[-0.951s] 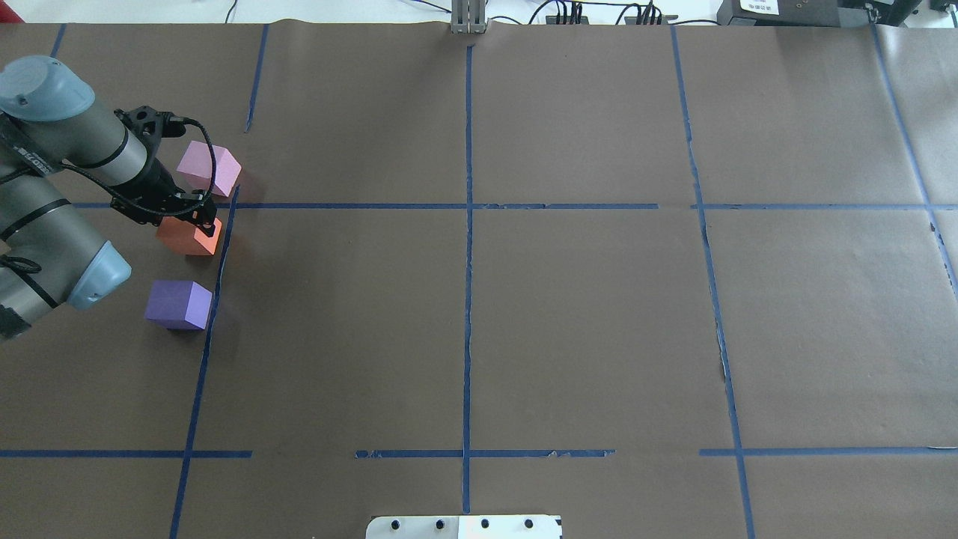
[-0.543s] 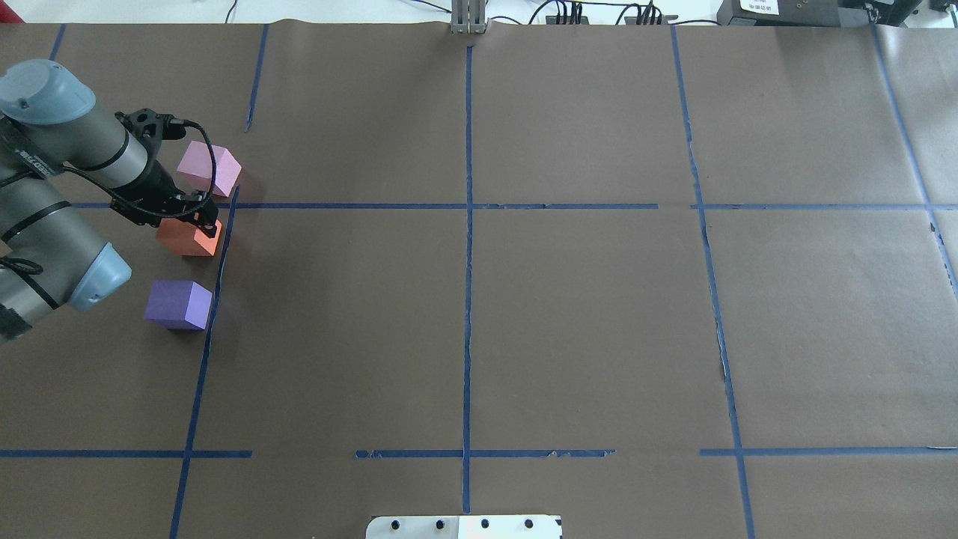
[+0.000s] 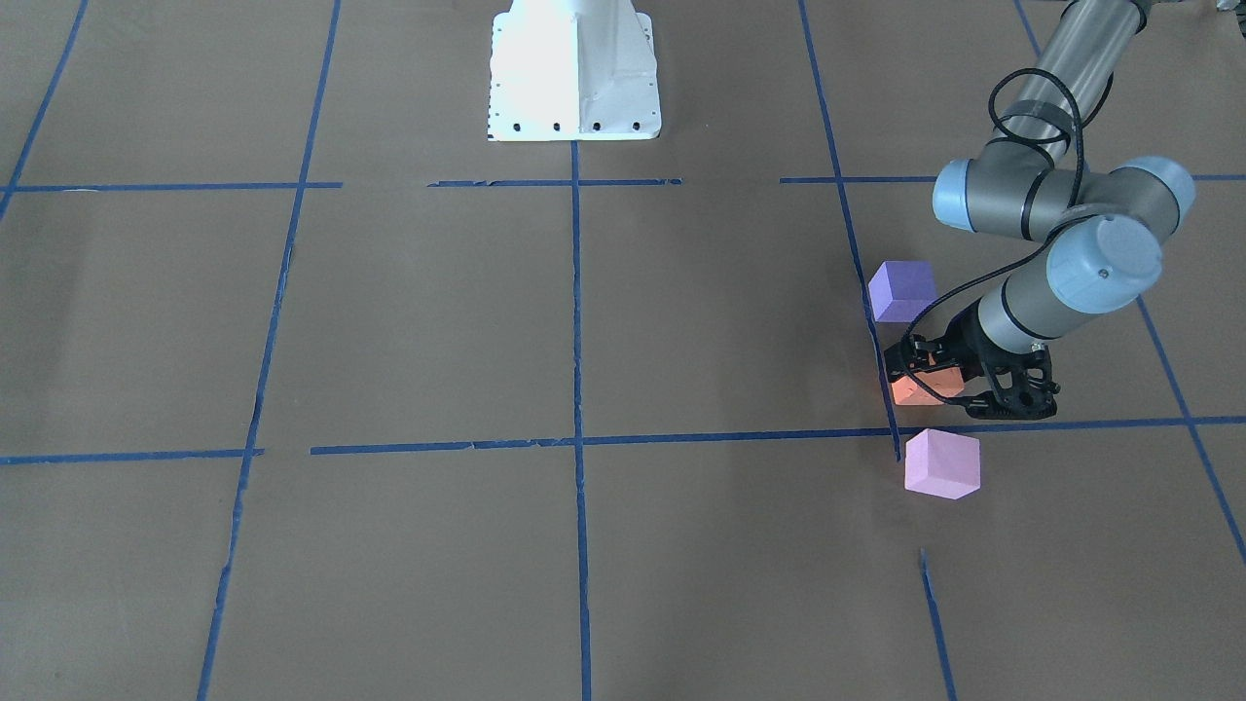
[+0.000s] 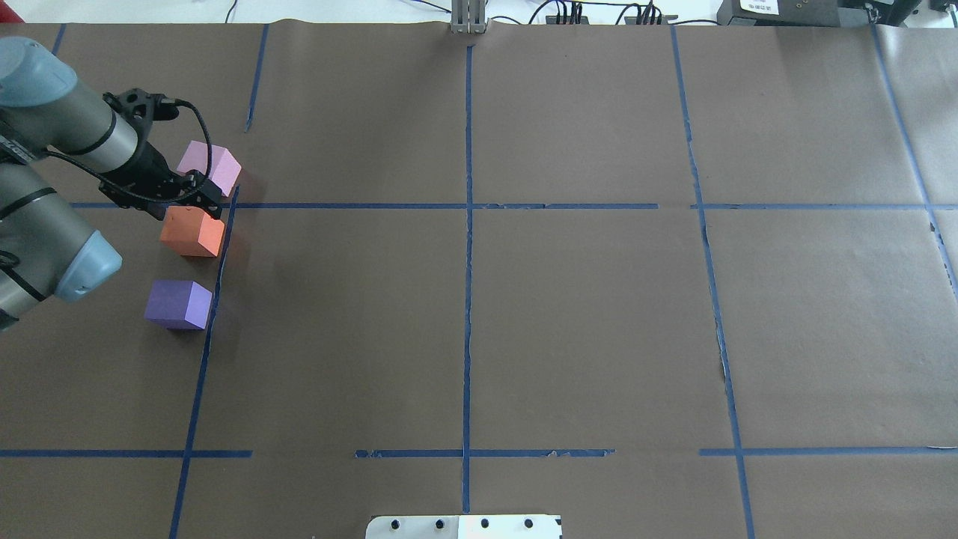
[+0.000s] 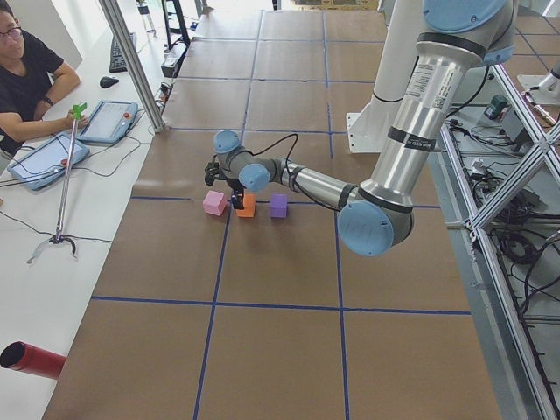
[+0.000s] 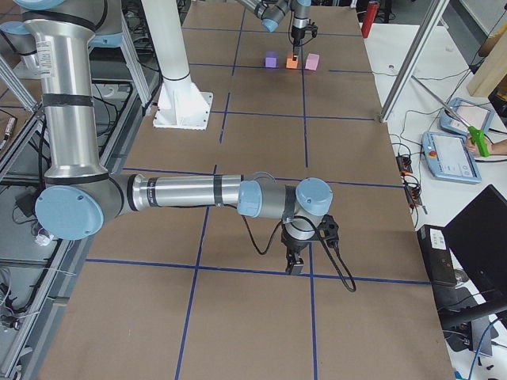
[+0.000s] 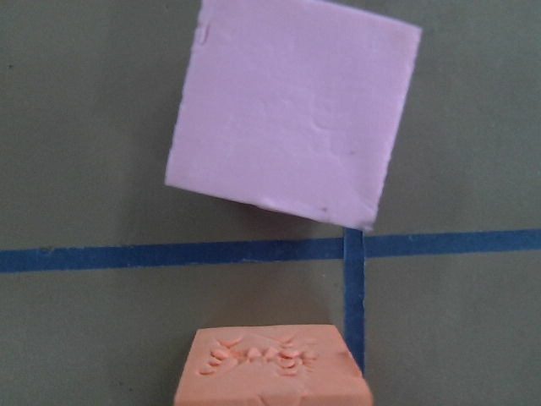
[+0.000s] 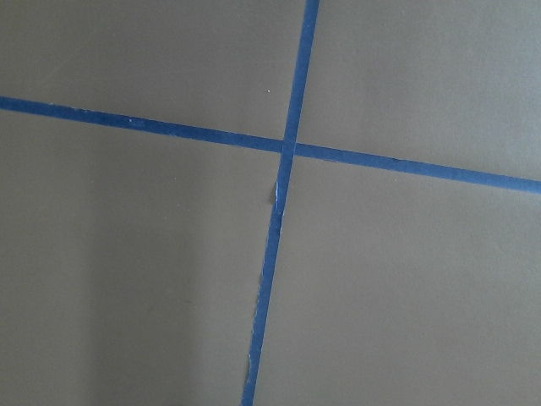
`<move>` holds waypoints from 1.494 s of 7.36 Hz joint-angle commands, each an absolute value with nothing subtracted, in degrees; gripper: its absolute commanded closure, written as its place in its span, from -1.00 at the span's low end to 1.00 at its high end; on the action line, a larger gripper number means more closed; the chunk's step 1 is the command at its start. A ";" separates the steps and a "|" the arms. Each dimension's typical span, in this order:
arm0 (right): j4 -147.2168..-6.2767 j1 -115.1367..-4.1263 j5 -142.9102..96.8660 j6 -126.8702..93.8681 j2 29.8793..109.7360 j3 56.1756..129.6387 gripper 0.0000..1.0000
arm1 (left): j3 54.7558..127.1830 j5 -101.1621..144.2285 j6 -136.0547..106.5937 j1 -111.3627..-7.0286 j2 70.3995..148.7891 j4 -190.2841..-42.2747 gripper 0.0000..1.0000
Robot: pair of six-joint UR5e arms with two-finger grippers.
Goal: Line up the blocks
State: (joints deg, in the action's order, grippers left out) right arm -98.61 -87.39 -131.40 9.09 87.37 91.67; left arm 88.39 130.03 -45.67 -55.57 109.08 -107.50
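Three blocks stand in a row along a blue tape line at the table's left: the pink block [image 4: 212, 168], the orange block [image 4: 193, 232] and the purple block [image 4: 178, 304]. My left gripper [image 4: 196, 201] hovers open just above the orange block's far edge, holding nothing. In the left wrist view the orange block [image 7: 272, 368] shows dents in its side, and the pink block [image 7: 292, 114] lies beyond it, slightly rotated. My right gripper [image 6: 295, 267] points down at bare paper far from the blocks; I cannot tell whether it is open or shut.
Brown paper with a blue tape grid [image 4: 468, 206] covers the table. The white robot base plate [image 3: 574, 73] sits at the near middle edge. An operator [image 5: 26, 79] with tablets sits beyond the far side.
My left gripper has let go of the orange block and risen off it, shifting toward the pink block. The orange block stays on the table; the other blocks have not moved.
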 commanded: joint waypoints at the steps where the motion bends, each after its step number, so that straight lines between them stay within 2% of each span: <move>1: -98.61 -87.36 -131.40 9.14 87.36 91.67 -1.00 | 99.35 130.17 -40.65 -60.54 107.67 -95.34 -1.00; 3: -98.61 -87.36 -131.40 9.05 87.36 91.67 -1.00 | 104.65 130.08 -29.67 -66.85 108.46 -82.58 -1.00; 4: -98.61 -87.36 -131.40 9.14 87.36 91.67 -1.00 | 106.42 130.08 -23.62 -71.76 107.15 -81.14 -1.00; 6: -98.61 -87.36 -131.40 9.14 87.36 91.67 -1.00 | 106.26 130.25 -5.29 -80.39 98.75 -80.51 -1.00; 8: -98.61 -87.36 -131.40 9.14 87.36 91.67 -1.00 | 100.33 131.83 12.83 -89.78 91.61 -81.73 -1.00; 9: -98.61 -87.36 -131.40 9.14 87.36 91.67 -1.00 | 97.24 132.10 16.31 -92.00 90.97 -83.22 -1.00; 11: -98.61 -87.36 -131.40 9.05 87.36 91.76 -1.00 | 96.07 132.10 16.00 -92.11 90.88 -83.32 -1.00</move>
State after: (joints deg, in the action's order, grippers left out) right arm -98.61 -87.36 -131.40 9.08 87.36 91.68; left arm 97.42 132.01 15.13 -91.55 91.19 -83.08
